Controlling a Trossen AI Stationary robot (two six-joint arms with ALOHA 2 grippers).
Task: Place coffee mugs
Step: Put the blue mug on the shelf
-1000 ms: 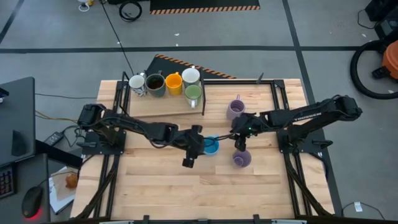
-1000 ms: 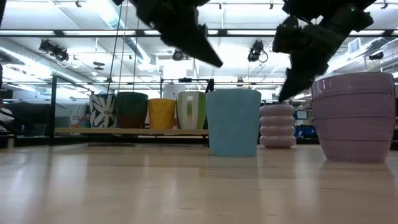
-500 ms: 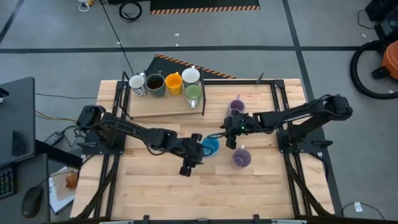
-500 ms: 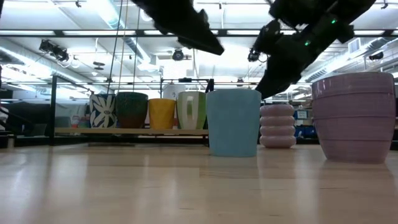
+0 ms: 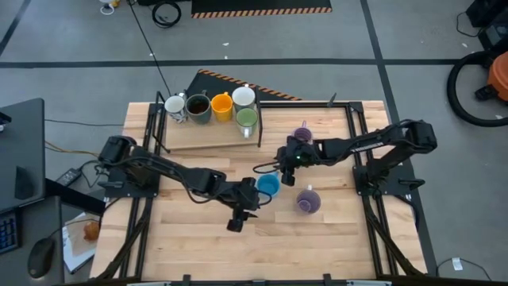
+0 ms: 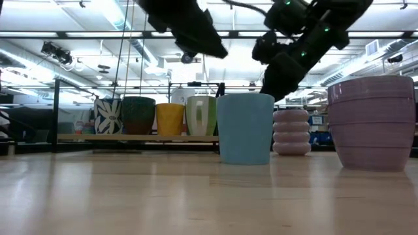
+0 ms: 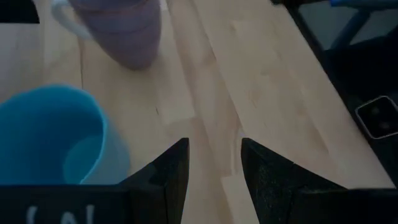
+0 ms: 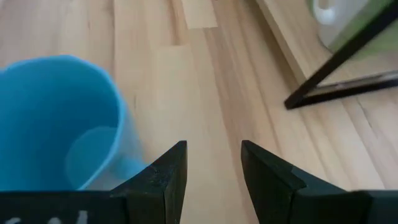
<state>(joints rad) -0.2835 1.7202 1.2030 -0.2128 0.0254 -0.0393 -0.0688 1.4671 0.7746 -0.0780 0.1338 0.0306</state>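
A blue mug stands upright mid-table, with two lavender mugs on the table to its right, one farther and one nearer. My left gripper hovers open just on the near side of the blue mug, pointing toward the right edge. My right gripper hovers open just on its far side, pointing left. Both stay above the mug in the low view. White, dark, orange and green mugs stand on a board at the far left.
The wooden board with its black rail frame sits at the far left of the table. Black frame rails run along the table's sides. Bare wood lies toward the near edge.
My left gripper has moved toward the near edge, from beside the blue mug to its near side, and has rolled a little. My right gripper has swung from over the nearer lavender mug toward the table's left, to the blue mug's far side, and has rolled too. The mugs have stayed put.
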